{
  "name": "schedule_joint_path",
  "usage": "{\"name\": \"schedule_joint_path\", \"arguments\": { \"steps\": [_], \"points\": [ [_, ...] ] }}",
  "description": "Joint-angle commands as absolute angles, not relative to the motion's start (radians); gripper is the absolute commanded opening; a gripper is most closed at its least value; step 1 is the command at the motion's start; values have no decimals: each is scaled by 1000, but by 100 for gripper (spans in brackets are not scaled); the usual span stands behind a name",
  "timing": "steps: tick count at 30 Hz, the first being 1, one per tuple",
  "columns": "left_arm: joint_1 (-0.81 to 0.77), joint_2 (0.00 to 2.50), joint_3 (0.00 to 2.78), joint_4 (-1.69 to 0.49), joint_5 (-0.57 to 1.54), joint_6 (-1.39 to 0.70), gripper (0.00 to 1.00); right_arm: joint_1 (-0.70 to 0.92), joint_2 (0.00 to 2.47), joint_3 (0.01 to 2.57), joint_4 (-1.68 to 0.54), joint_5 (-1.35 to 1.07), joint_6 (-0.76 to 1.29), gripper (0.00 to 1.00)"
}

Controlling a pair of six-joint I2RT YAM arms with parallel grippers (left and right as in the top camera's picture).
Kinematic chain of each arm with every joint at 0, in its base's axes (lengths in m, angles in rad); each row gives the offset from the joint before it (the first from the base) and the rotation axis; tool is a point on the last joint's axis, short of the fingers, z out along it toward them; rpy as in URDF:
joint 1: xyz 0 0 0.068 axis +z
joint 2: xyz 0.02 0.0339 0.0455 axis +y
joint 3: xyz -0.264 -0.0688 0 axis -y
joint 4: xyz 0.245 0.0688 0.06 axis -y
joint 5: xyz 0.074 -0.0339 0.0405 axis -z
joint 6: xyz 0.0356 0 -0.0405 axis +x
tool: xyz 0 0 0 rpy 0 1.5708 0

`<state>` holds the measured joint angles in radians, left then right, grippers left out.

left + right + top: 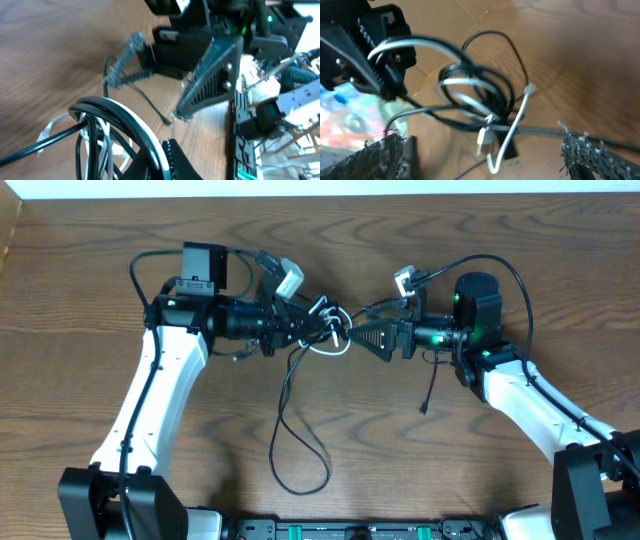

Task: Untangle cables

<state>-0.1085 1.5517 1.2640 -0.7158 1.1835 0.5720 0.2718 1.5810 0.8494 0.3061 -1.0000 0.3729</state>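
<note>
My left hand [322,326] clamps the cables [470,95], judged limp and light; right hand [366,336] gapes just beside, so take the white loop [515,117] nearest it.

We see a wood-grain worktop [400,470] with a dull satin finish. The cables [338,348] have smooth sheaths, glossy on the black one. The right end effector [142,100] has fingers [212,70] of ribbed matt black plastic, rough and grey at the tips. The arms [160,390] look like glossy white plastic.
</note>
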Motion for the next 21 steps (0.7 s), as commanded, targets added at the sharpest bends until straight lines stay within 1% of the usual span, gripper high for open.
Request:
{"name": "schedule_joint_path", "arguments": {
  "steps": [1,6,15,18,21],
  "points": [
    [-113,1554,1266,-748,1220,681,7,277,1577,855,303,-939,266,99],
    [-127,1554,1266,-751,1224,681,8,277,1577,855,295,-911,218,99],
    [-185,1554,1266,-704,1225,681,7,313,1577,855,282,-910,28,99],
    [-196,1554,1266,-671,1280,681,7,336,1578,855,224,-867,-60,99],
    [-196,1554,1266,-641,1328,681,7,356,1586,855,191,-818,-70,98]
  ]
}}
